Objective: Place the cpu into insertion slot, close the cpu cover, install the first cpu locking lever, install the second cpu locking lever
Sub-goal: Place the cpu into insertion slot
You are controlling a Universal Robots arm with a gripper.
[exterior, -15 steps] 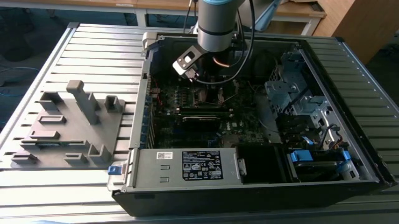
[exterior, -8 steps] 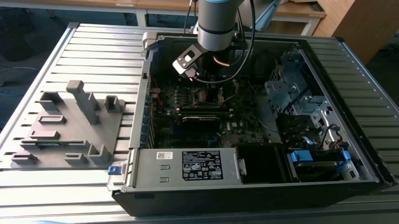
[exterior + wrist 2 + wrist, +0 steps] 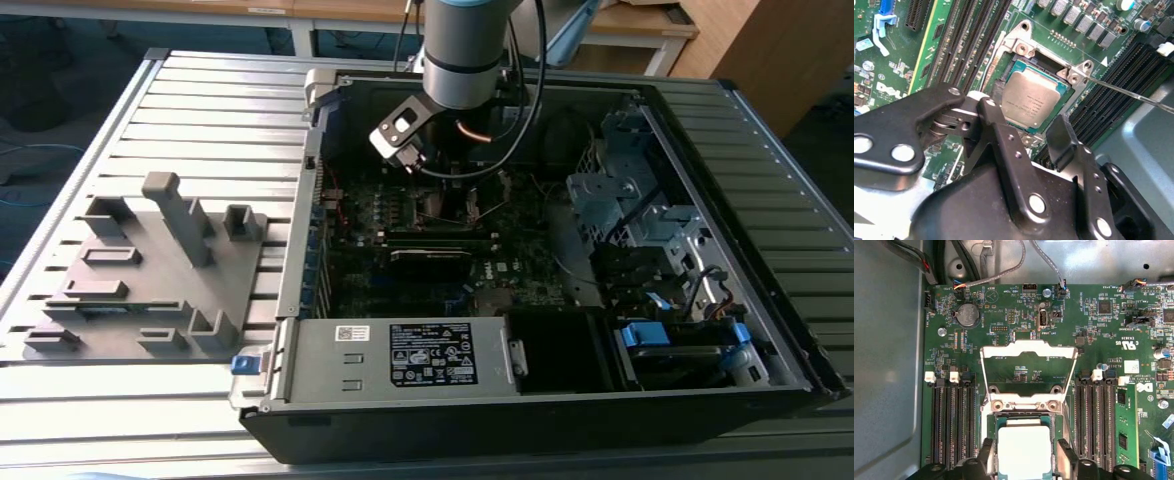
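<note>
The cpu (image 3: 1024,450) (image 3: 1033,102), a silver-grey square chip, lies flat in the insertion slot (image 3: 1024,416) (image 3: 1029,64) on the motherboard. My gripper (image 3: 1025,462) (image 3: 1029,120) hangs just above it, open. Its black fingers (image 3: 987,456) flank two opposite sides of the chip, with narrow gaps showing in the first wrist view. The cpu cover (image 3: 1028,347), a shiny metal frame, stands swung up and open past the slot. A thin locking lever (image 3: 1126,91) sticks out free beside the slot. In the exterior view the gripper (image 3: 445,180) reaches down into the open computer case (image 3: 694,100).
Long black memory slots (image 3: 951,425) (image 3: 1096,425) run on both sides of the socket. A green card (image 3: 1126,430) stands beyond one bank. Cables (image 3: 1004,270) hang over the board's edge by the case wall. A grey fixture plate (image 3: 147,270) lies on the table at the exterior view's left.
</note>
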